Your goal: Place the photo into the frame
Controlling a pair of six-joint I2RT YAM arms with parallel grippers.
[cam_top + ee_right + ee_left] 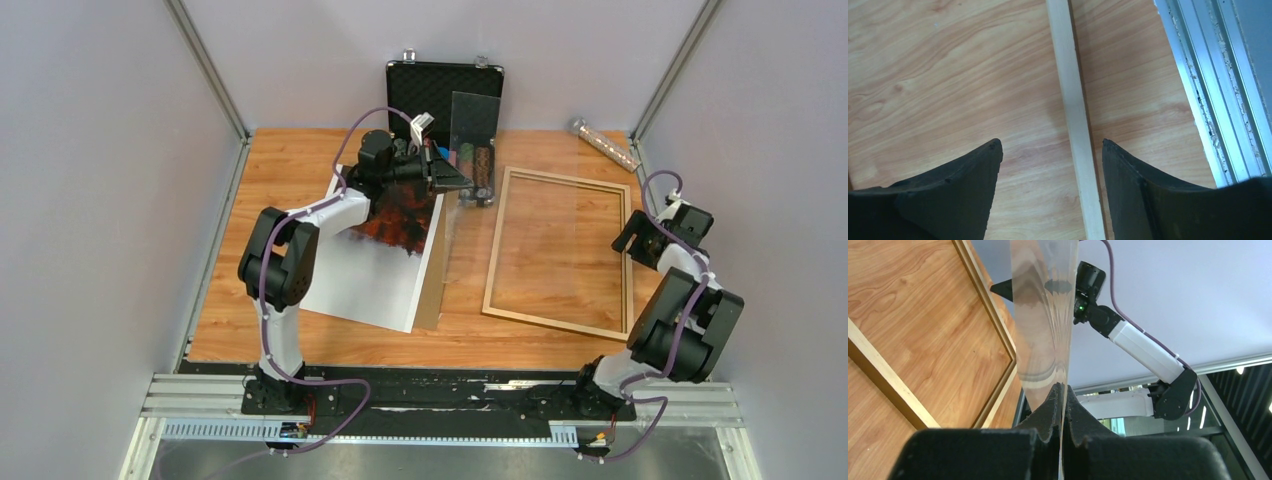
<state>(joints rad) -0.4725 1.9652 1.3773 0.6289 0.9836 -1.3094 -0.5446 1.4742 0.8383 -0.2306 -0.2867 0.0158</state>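
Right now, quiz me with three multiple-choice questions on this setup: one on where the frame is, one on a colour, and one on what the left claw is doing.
1. Where is the frame?
A. Flat on the table, to the right of the photo
B. Standing upright on its edge
C. On top of the photo

2. What colour is the open case at the back?
A. White
B. Black
C. Red

3. What state is the left claw in?
A. Open above the photo
B. Shut on the frame's rail
C. Shut on a clear sheet

Answers:
1 A: the top view shows the frame lying flat with the photo to its left.
2 B: the case is black on its lid and lining.
3 C: the left wrist view shows both fingers pinching the sheet's edge.
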